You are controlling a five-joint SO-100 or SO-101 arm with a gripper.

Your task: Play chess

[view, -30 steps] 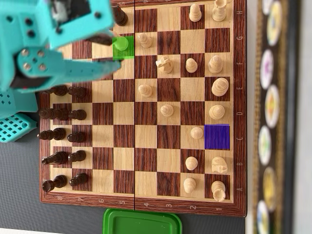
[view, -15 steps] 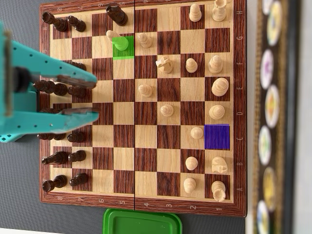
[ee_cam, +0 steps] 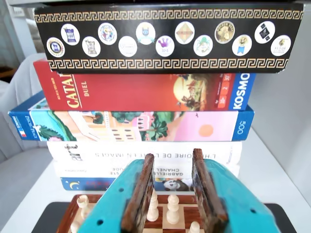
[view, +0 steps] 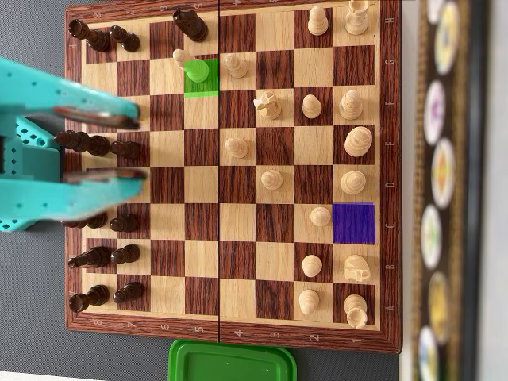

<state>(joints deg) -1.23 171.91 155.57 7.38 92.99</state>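
A wooden chessboard (view: 238, 337) fills the overhead view. Dark pieces (view: 99, 145) stand along its left side and light pieces (view: 272, 179) are spread over the right half. A green-marked square (view: 200, 83) lies near the top with a light pawn (view: 183, 57) at its corner. A purple-marked square (view: 353, 222) at the right is bare. My teal gripper (view: 141, 148) is open and empty, hovering over the dark pieces at the left. In the wrist view the gripper (ee_cam: 173, 156) frames two light pieces (ee_cam: 173, 208) on the board (ee_cam: 181, 199).
A stack of game boxes and books (ee_cam: 146, 92) stands just beyond the light side of the board, and shows blurred at the right edge of the overhead view (view: 444, 190). A green lid (view: 232, 361) lies below the board.
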